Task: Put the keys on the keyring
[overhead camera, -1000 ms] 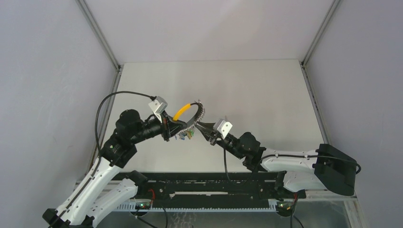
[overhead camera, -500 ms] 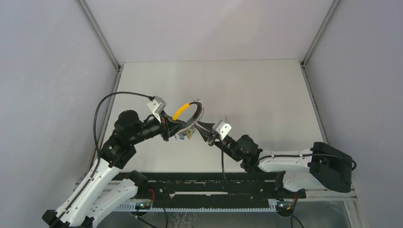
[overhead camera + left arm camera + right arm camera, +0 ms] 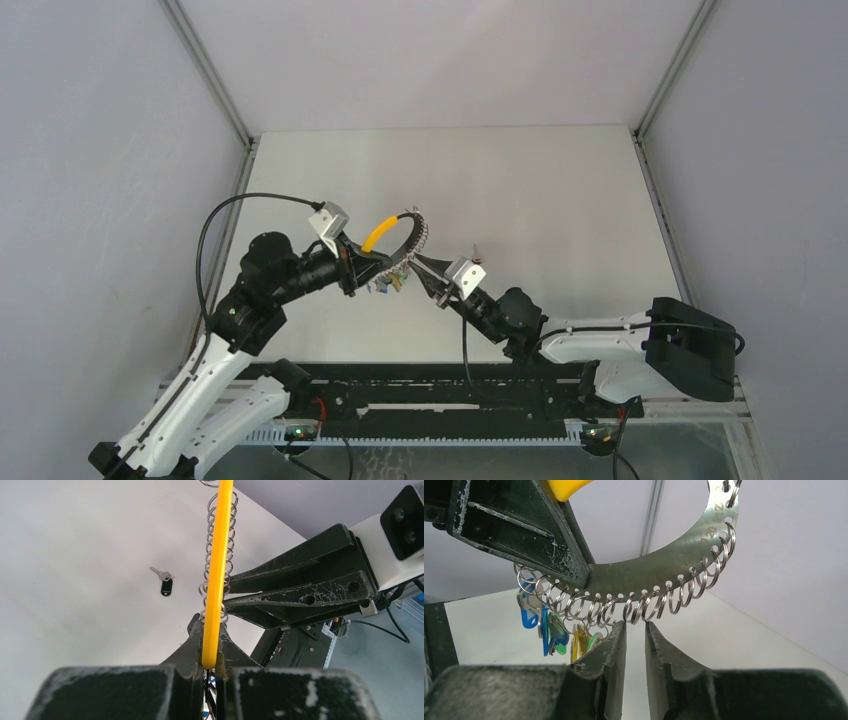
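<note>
Left gripper (image 3: 210, 647) was clenched on the keyring (image 3: 218, 555), pinching the metal plate near the yellow band's lower end. From the left wrist camera the band ran straight up and away from the fingers, with a coil of wire loops stacked alongside it.

Keyring was held up off the table (image 3: 540, 190), in the gap between the two arms. It was not resting on anything.

From the right wrist camera, the keyring's curved metal plate (image 3: 669, 572) arced across the top of the view. A row of small rings (image 3: 649, 605) hung through the holes along its lower edge. Blue, green and yellow tags (image 3: 549, 630) dangled from the rings at the left end, next to the left gripper's finger.

Right gripper (image 3: 636, 630) was released: jaws stood a narrow gap apart with nothing between them. The tips sat just under the middle of the ring row. Couldn't tell whether the left tip was touching a ring or was just short of it.

Key (image 3: 165, 583), silver with a black tag, lay flat on the table. It was beyond the right gripper, apart from the keyring, and neither arm was touching it.
</note>
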`<act>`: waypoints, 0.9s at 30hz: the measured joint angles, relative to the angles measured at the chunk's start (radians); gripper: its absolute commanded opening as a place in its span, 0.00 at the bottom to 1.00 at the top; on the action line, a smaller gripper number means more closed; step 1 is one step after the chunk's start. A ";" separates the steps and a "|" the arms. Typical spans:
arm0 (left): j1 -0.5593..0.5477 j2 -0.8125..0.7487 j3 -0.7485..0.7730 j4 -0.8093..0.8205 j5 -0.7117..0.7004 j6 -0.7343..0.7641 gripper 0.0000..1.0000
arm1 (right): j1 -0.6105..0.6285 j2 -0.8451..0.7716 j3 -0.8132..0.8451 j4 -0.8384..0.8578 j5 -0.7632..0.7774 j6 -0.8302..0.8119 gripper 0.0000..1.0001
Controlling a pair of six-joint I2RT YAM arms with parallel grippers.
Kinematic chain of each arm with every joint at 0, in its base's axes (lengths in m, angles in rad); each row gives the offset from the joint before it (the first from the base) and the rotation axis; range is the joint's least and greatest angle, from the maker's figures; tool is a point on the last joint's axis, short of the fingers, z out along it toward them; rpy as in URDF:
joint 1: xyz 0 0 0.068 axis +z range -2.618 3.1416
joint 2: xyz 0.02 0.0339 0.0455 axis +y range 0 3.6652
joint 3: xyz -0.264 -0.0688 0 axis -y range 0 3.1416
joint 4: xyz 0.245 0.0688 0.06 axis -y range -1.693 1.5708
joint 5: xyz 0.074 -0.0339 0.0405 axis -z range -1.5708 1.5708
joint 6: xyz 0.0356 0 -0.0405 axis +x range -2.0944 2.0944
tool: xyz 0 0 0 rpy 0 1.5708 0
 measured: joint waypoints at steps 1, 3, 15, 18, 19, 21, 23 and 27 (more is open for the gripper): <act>0.000 0.000 0.000 0.000 0.000 0.000 0.00 | 0.000 0.000 0.000 0.000 0.001 -0.003 0.20; 0.000 0.000 0.000 0.000 0.000 0.000 0.00 | 0.000 0.000 0.000 0.003 0.006 -0.013 0.18; -0.001 0.000 0.000 0.000 -0.007 0.000 0.00 | 0.000 0.000 0.000 0.005 0.019 -0.039 0.12; -0.002 0.001 0.000 0.000 -0.008 0.000 0.00 | 0.000 0.000 0.000 0.007 0.019 -0.042 0.13; -0.002 0.002 0.000 0.000 -0.009 0.000 0.00 | 0.000 0.000 0.000 0.009 0.019 -0.042 0.13; -0.002 0.003 0.000 0.000 -0.010 0.000 0.00 | 0.000 0.000 0.000 0.011 0.019 -0.045 0.13; -0.003 0.004 0.000 0.000 -0.011 0.000 0.00 | 0.000 0.000 0.000 0.011 0.019 -0.048 0.14; -0.006 0.006 0.000 -0.001 -0.019 0.000 0.00 | 0.000 0.000 0.001 0.010 0.019 -0.053 0.14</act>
